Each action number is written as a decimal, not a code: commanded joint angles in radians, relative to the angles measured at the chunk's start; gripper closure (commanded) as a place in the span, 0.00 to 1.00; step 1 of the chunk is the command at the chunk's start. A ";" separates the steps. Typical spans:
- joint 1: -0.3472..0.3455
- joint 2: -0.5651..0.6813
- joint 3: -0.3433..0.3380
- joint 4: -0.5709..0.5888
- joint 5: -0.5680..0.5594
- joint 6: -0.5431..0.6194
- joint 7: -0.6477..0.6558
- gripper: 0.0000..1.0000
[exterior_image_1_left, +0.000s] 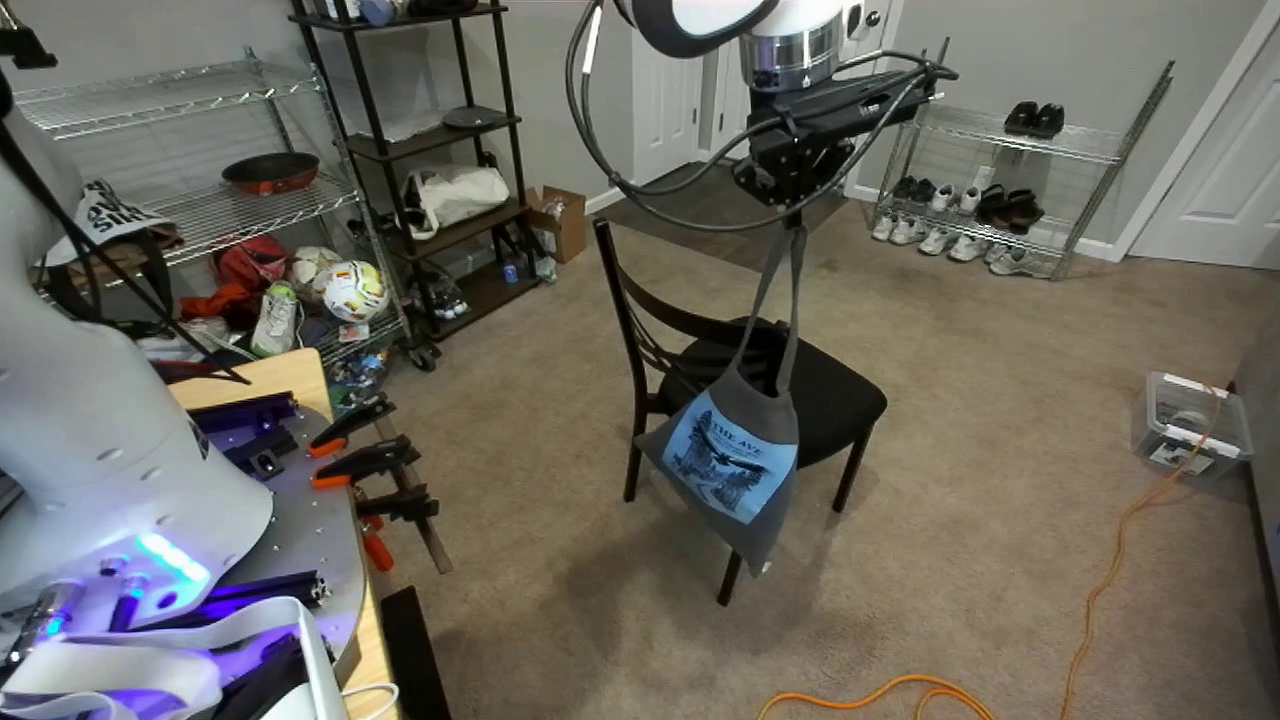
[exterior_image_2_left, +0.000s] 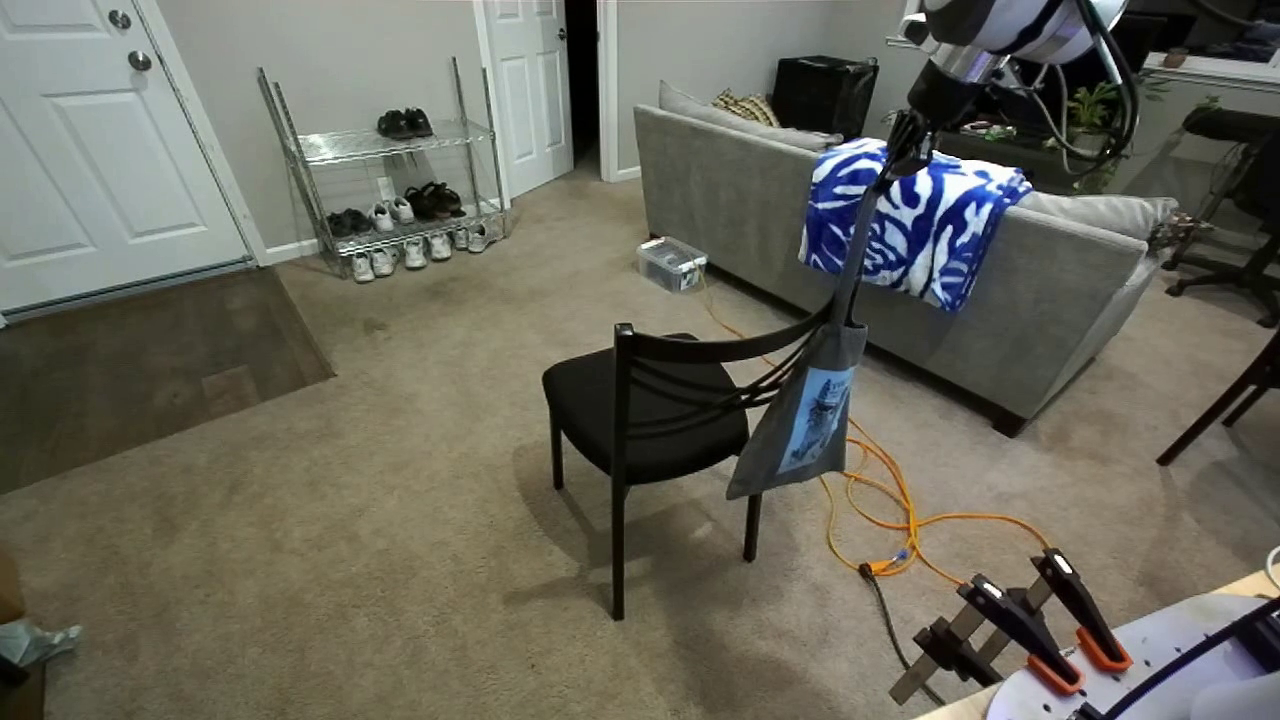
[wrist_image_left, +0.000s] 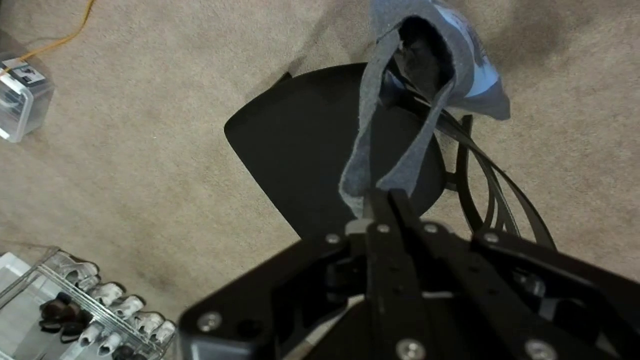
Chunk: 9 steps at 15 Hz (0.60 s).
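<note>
My gripper (exterior_image_1_left: 794, 208) is shut on the grey straps (exterior_image_1_left: 793, 300) of a cloth bag (exterior_image_1_left: 730, 460), in the air above a black chair (exterior_image_1_left: 835, 400). The dark grey bag has a light blue printed panel. It hangs tilted against the chair's backrest corner. In an exterior view, the gripper (exterior_image_2_left: 893, 172) is high above the bag (exterior_image_2_left: 815, 420) at the end of the chair (exterior_image_2_left: 650, 400) back. In the wrist view, the straps (wrist_image_left: 367, 115) run from the fingertips (wrist_image_left: 386, 194) to the bag's open mouth (wrist_image_left: 462, 55). I cannot tell whether the chair corner sits between the straps.
A shoe rack (exterior_image_1_left: 1030, 150) stands by the wall. Wire shelves (exterior_image_1_left: 170, 90) and a black shelf (exterior_image_1_left: 440, 140) stand nearby. A grey sofa (exterior_image_2_left: 720, 190), a clear plastic box (exterior_image_2_left: 672, 262), an orange cord (exterior_image_2_left: 900, 490) and table clamps (exterior_image_2_left: 1020, 630) surround the chair.
</note>
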 joint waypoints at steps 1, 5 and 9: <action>0.003 0.032 -0.020 0.051 -0.007 -0.024 0.059 0.99; -0.005 0.069 -0.036 0.107 -0.007 -0.025 0.155 0.99; 0.001 0.079 -0.036 0.104 -0.028 -0.009 0.189 0.99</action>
